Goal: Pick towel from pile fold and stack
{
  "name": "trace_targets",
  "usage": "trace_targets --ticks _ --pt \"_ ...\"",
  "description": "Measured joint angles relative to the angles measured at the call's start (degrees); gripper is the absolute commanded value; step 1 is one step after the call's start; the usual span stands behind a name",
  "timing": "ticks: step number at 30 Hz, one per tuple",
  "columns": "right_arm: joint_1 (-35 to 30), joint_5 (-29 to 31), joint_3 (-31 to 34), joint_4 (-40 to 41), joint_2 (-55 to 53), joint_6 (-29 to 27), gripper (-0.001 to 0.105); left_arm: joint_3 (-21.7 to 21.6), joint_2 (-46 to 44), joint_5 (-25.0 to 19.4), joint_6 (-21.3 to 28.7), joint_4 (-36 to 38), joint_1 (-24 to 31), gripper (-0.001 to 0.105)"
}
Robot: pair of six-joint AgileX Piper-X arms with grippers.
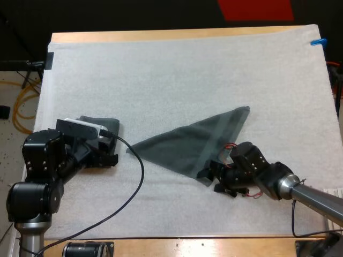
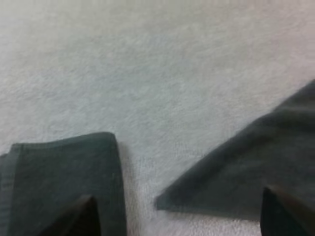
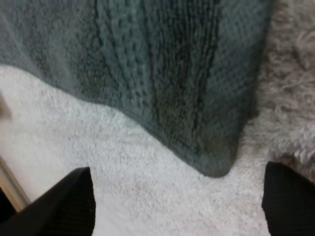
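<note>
A dark grey-green towel [image 1: 198, 147] lies flat on the white mat [image 1: 177, 69] as a triangle, its long point aimed left. My right gripper [image 1: 213, 180] sits low at the towel's near corner [image 3: 162, 73], open, its fingers [image 3: 59, 201] apart on either side of that corner and clear of it. A second towel, folded [image 1: 102, 126], lies at the mat's left side. My left gripper [image 1: 110, 151] hovers open just in front of it. Near one of its fingers [image 2: 81, 216] is the folded towel's corner [image 2: 64, 177]; near the other is the triangle's tip [image 2: 246, 167].
Bare white mat stretches across the far half and along the near edge [image 1: 161, 214]. A black cable [image 1: 136, 176] loops over the mat from my left arm. The wooden table edge [image 1: 177, 246] runs along the front.
</note>
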Motion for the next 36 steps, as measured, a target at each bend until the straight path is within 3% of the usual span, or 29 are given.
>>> trace_targets --ticks 6,9,12,17,22,29,36 --pt "-0.1 -1.7 0.2 -8.4 4.8 4.2 0.068 0.0 0.0 0.2 0.0 0.0 0.0 0.065" --pt "-0.2 -3.0 0.1 -11.2 6.1 5.2 0.061 0.0 0.0 0.2 0.0 0.0 0.0 0.065" --pt "-0.2 -2.8 0.1 -11.3 6.5 5.2 0.045 0.0 0.0 0.2 0.0 0.0 0.0 0.065" --pt "-0.2 -2.5 0.3 -10.4 6.7 2.9 0.0 0.0 0.0 0.2 0.0 0.0 0.0 0.065" --pt "-0.2 -2.2 0.4 -4.8 3.3 -5.1 0.0 0.0 0.0 0.5 0.1 0.0 0.0 0.065" --pt "-0.2 2.5 0.4 13.4 -4.7 -18.4 0.0 0.0 1.5 6.8 0.3 0.0 -0.8 0.065" --pt "-0.2 7.0 0.4 22.9 -9.7 -24.8 0.0 0.0 7.3 9.5 -1.0 0.1 -10.7 0.065"
